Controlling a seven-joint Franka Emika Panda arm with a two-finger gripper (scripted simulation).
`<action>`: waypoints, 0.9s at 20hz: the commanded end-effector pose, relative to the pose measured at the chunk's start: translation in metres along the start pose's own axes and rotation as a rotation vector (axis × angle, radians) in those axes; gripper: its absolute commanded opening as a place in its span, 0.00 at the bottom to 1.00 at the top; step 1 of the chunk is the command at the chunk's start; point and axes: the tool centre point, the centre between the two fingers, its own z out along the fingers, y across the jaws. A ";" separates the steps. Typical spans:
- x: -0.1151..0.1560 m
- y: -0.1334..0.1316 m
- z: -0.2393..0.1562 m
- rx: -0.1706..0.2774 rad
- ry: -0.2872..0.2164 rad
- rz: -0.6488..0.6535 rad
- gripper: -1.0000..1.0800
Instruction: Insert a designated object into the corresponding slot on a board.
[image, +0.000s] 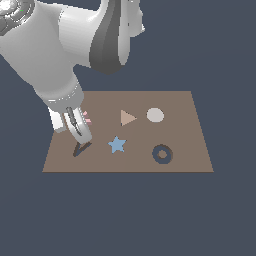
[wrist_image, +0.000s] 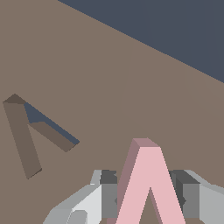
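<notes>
Dark blue-grey ground surrounded the board (image: 190, 150). Near its left corner in the exterior view lay the slot (image: 81, 149), with the gripper (image: 80, 126) just above, closed on the chevron (wrist_image: 148, 188) by its flat sides. The piece looked light, rigid and smooth, best held across both legs. Farther right lay a star (image: 117, 144).

text: none legible | labels: none on my arm or pincer | board (image: 190, 150): plain brown, I read no marks or numbers on it | pink chevron (wrist_image: 146, 188): bare, unlettered | other shapes: no signs that I could read
</notes>
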 end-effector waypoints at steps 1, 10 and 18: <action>0.009 -0.010 -0.001 0.000 0.000 -0.099 0.00; 0.029 -0.049 -0.003 0.001 0.000 -0.399 0.00; 0.034 -0.072 -0.004 0.001 0.000 -0.561 0.00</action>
